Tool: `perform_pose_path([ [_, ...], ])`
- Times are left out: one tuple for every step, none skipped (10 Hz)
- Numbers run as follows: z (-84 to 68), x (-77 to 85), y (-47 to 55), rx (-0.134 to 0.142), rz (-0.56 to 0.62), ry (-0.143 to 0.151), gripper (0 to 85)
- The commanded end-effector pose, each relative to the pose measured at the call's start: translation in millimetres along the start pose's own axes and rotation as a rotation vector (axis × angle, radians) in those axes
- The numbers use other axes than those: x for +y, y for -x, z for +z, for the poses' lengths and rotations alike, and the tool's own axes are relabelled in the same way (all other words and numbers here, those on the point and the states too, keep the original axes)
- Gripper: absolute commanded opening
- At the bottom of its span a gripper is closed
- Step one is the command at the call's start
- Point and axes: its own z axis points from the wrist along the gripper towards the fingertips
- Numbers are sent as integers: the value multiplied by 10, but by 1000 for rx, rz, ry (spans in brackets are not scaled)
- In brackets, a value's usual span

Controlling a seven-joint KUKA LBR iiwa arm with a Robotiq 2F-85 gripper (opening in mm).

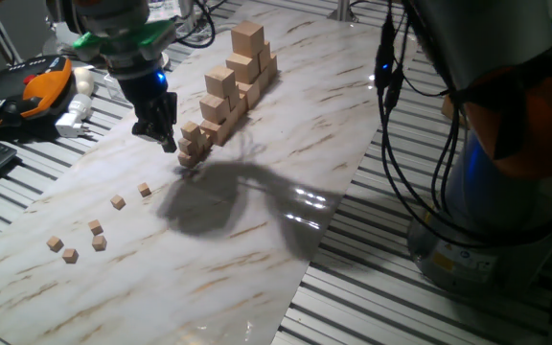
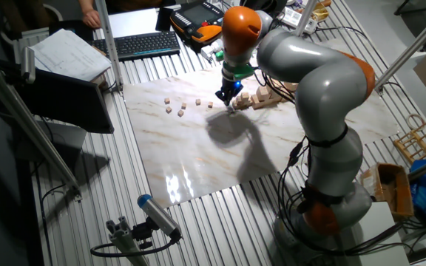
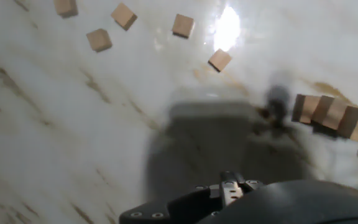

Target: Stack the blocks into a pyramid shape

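Several tiny tan blocks [image 1: 95, 226] lie loose on the marble board's near left, also seen as loose blocks [image 2: 180, 113] and at the top of the hand view as blocks [image 3: 124, 15]. More tiny blocks form a small stepped pile [image 1: 191, 144] at the near end of the row of bigger cubes, and show as a pile [image 3: 325, 113] at the hand view's right. My gripper [image 1: 168, 142] hangs just left of that pile, fingertips well above its top. The dark fingers merge into one shape, so the gap and any held block are hidden. From the other side the gripper [image 2: 230, 103] stands over the same spot.
Bigger pale cubes form a tall stepped stack [image 1: 242, 67] running to the board's far side. A keyboard [image 2: 145, 44], an orange handset [image 1: 41, 86] and white plugs [image 1: 77, 115] lie off the board at the back left. The robot's base [image 1: 506, 144] stands at the right.
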Motion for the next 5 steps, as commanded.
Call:
perform_pose_path([
  [2, 2, 0, -14, 21, 15, 0],
  [2, 2, 0, -9, 98, 81, 0],
  [2, 2, 0, -17, 145, 74, 0],
  [22, 114, 82, -38, 177, 69, 0],
  [60, 373, 301, -51, 210, 52, 0],
])
